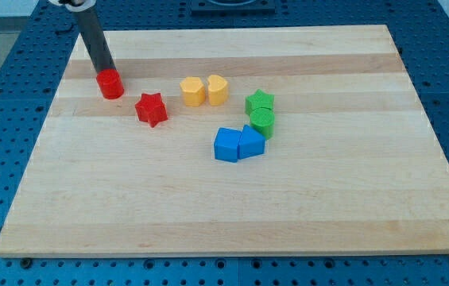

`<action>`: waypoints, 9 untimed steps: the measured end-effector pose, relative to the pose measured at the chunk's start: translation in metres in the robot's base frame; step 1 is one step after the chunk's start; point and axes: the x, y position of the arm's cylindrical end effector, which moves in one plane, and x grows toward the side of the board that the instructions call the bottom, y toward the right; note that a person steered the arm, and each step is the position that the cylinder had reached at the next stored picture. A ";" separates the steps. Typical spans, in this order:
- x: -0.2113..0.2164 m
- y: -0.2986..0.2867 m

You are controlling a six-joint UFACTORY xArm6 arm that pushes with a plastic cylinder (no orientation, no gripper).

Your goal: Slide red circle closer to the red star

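- My tip (pixel 106 71) sits at the upper-left part of the wooden board (pixel 232 206), right at the upper-left edge of the red circle (pixel 111 84), touching it or very nearly so.
- There is no pincer on this arm, only the dark rod (pixel 94 40), so nothing is clenched, released or grasped; the rod leans up and toward the view's left, leaving the frame at the top.
- The red circle is a short round cylinder standing upright on its flat base, its round top facing up. Being round, it has no long axis across the board and points no particular way.
- The red star (pixel 152 109) lies near the circle, to the view's right and a little lower. A strip of bare wood shows between the two, so they are apart.
- The star lies flat, one point aimed roughly toward the view's bottom; it too has no clear long axis.
- From my tip, the circle and then the star fall roughly along one slanting line running down toward the view's right.
- Further right, two yellow blocks (pixel 205 90) stand side by side, touching; their exact shapes are hard to tell.
- A green star (pixel 260 102) sits just above a green round block (pixel 262 121), touching it.
- Two blue blocks (pixel 238 144) rest pressed together below the green pair, near the board's middle.
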 end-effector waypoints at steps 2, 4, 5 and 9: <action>-0.003 -0.005; 0.021 -0.006; 0.046 -0.006; 0.064 -0.054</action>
